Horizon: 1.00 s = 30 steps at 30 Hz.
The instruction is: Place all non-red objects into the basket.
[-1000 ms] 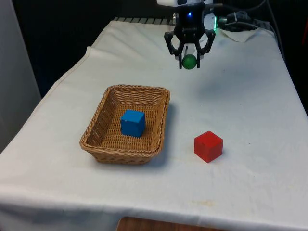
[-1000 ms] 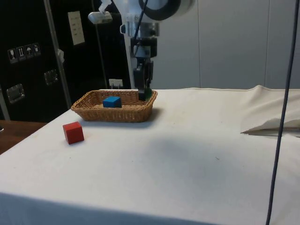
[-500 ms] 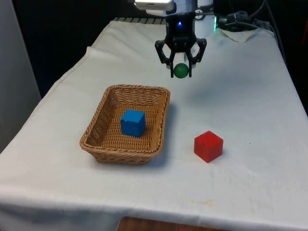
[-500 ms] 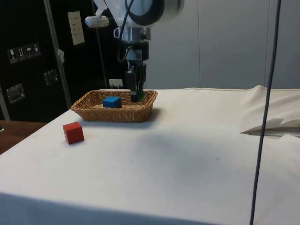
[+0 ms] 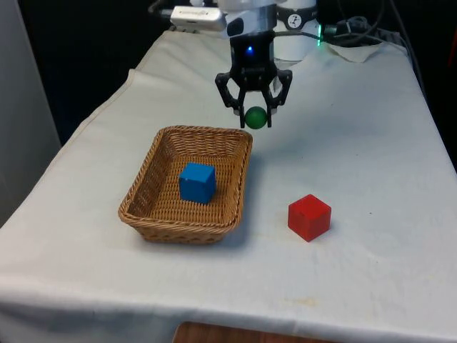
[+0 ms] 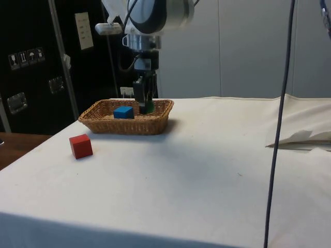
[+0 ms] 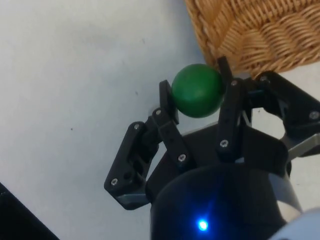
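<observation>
The surface [image 5: 371, 143], draped in a white cloth, is seen with broad bare stretches toward the front view's right and along the near edge; its edge on the front view's left runs close beside the basket. The wicker basket [image 5: 146, 214] is set on the half toward the front view's left, its long sides running away from the camera, with open cloth between it and the red cube. The end effector [image 5: 255, 118] is held above the surface just past the basket's far corner on the front view's right, and is clamped on a green ball [image 5: 255, 117], which is pinched between the two fingers [image 7: 231, 107] and lifted clear of the cloth. In the wrist view the ball is seen just outside the woven rim. A blue cube [image 5: 197, 182] is lying inside the basket, near its middle. A red cube [image 5: 309, 216] is resting on the cloth toward the front view's right of the basket, apart from it and nearer the camera than the end effector.
</observation>
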Motion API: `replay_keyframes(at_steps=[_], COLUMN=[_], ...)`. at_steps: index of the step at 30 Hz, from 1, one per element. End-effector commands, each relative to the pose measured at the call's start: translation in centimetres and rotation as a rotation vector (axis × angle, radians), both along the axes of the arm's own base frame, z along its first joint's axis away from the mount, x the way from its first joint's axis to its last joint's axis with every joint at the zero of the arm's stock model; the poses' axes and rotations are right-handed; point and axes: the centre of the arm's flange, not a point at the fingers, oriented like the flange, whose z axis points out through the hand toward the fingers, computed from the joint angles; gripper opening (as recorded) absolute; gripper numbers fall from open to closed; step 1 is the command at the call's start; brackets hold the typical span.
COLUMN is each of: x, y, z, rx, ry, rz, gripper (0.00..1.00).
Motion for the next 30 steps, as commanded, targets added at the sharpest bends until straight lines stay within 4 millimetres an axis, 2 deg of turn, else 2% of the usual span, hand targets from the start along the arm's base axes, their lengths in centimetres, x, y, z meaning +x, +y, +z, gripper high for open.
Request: replay_keyframes(at_steps=[1, 13, 30], x=[0.1, 1.2, 2.0], y=[-0.2, -2.1, -5.4], z=[-0.1, -0.1, -1.4], rx=[0.009, -0.012, -0.029], ry=[0.003, 0.009, 0.020], rz=[0.000, -0.026, -0.076], gripper=[0.00, 0.00, 0.00])
